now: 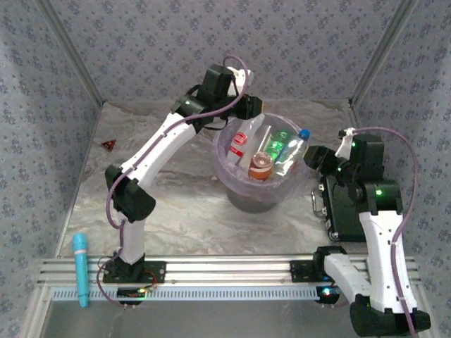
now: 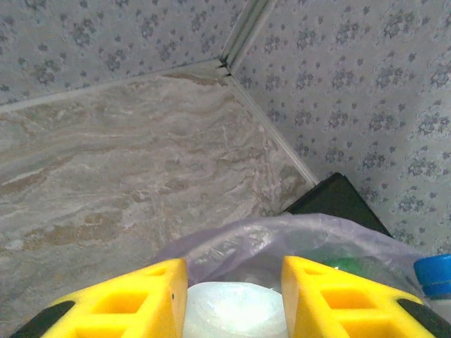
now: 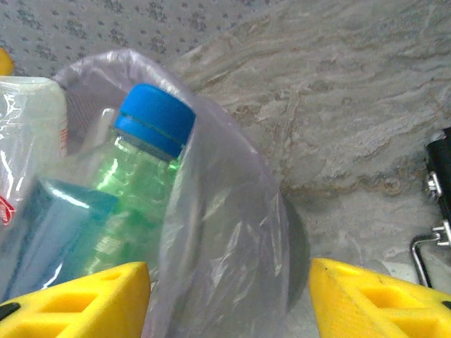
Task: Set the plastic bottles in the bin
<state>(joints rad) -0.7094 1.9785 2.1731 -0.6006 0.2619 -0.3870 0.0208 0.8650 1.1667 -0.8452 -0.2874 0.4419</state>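
Centrally on a marbled grey table [image 1: 183,211] stands the bin [image 1: 224,158], a round bucket lined with a pale lavender bag. Several plastic bottles [image 1: 262,166] lie piled inside it. One of them, a clear bottle [image 1: 283,145] with a blue cap, leans against the right rim. Just to the right of the bin sits a black case [image 1: 349,215] with a metal handle, close beside the right arm. Well apart at the left, a small red triangle [image 1: 108,144] lies near the wall. A light blue stick [image 1: 81,267] lies at the near edge, by the left arm's base. Patterned walls enclose the table on three sides.

The left gripper [image 1: 248,105] hangs over the far rim of the bin. Seen from the left wrist, its yellow fingers [image 2: 120,303] flank a pale bottle end [image 2: 232,313] just above the bag. Whether they press on it or merely frame it from above cannot be told, so its grip is unclear.

The right gripper [image 3: 225,271] sits at the bin's right rim with its jaws well apart, holding nothing. The bag's wall bulges up between the fingers, and the clear bottle's blue cap shows just inside it. A strip of bare table separates the bag from the right-hand finger [image 3: 380,299].
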